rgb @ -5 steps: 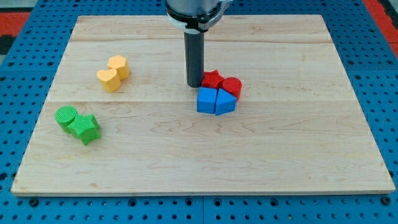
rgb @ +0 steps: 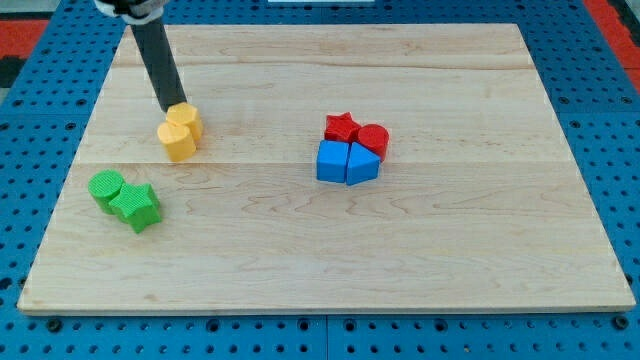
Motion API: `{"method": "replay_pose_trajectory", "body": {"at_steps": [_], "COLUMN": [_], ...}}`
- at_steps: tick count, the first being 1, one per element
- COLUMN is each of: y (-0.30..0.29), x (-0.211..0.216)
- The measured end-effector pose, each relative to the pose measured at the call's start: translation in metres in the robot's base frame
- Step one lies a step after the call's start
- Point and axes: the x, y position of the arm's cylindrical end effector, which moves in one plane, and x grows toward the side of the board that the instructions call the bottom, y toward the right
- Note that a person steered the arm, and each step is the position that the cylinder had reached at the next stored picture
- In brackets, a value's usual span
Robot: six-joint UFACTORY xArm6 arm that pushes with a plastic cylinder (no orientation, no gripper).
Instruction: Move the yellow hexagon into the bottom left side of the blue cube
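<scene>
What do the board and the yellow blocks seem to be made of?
The board looks like pale unfinished wood: grain lines and plank seams show. The yellow hexagon and yellow heart, by my tip, look like matte painted wood or plastic; uniform colour, no gloss.

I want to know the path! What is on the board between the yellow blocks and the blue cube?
Nothing: in the camera view only bare wood lies between the yellow hexagon and the blue cube.

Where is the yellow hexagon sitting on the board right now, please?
The yellow hexagon sits in the view's upper left, touching the yellow heart, with my tip at its upper-left edge.
</scene>
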Motion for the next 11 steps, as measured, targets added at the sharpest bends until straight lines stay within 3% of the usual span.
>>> {"method": "replay_pose_trajectory", "body": {"at_steps": [2,4,5,7,10,11], "y": [0.020,0.052,0.020,0.088,0.092,0.124], "x": [0.067,0.093,0.080,0.070,0.044,0.037]}}
